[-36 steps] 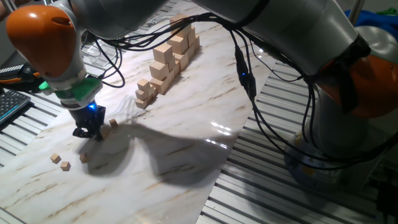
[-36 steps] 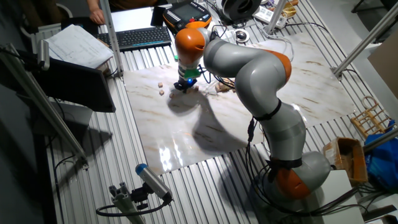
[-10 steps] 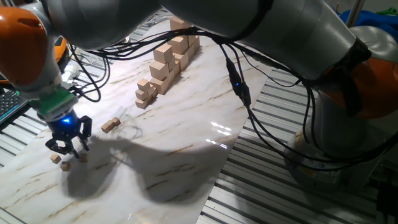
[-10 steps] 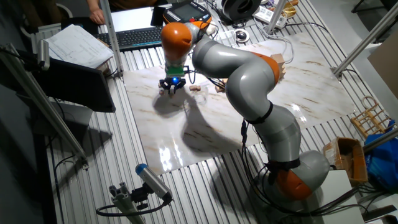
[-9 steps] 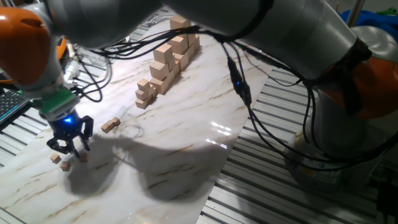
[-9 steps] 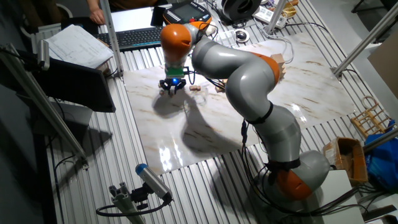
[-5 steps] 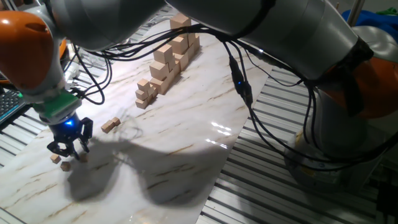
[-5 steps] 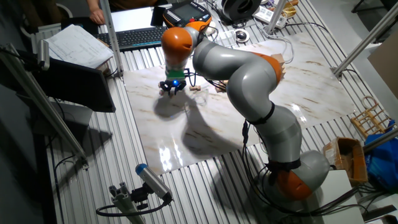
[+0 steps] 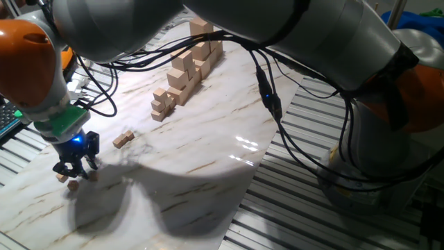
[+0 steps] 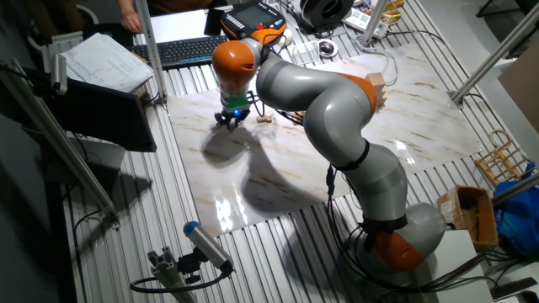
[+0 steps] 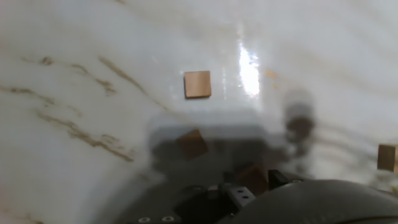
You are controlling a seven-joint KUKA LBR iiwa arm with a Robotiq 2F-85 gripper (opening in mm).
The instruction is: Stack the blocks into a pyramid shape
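— Four tiny blocks in the hand view. Lit block (image 11: 197,84) out in the open on the marble slab (image 11: 74,74), shaded block (image 11: 193,144) nearer, third block (image 11: 252,177) right up at the hand, edge block (image 11: 387,157) cut off at the right border.

— And the other loose ones?

— Joined pair (image 9: 123,139) lies well apart, toward the slab's middle. No pyramid begun; no loose block is stacked on another.

— Gripper?

— Gripper (image 9: 75,168) hangs low over the left cluster, fingers spread, nothing pinched as far as one fixed view shows. A few seconds ago it worked beside the joined pair; since then it has swung out to this corner, and over the last second it has dropped closer to the slab.

— Meaning?

— My reading: it has finished with the pair and is now lining up a pick from the scattered cubes. Still an early stage.

— Which cube?

— Cannot say. The third block sits closest to the fingers, but the hand's own shadow covers it and the fingertips barely show in the hand view.

— Anything else unclear?

— From the other fixed view the gripper (image 10: 229,119) hides most of the cluster. The big stepped stacks (image 9: 187,62) stand far off; not part of this job.
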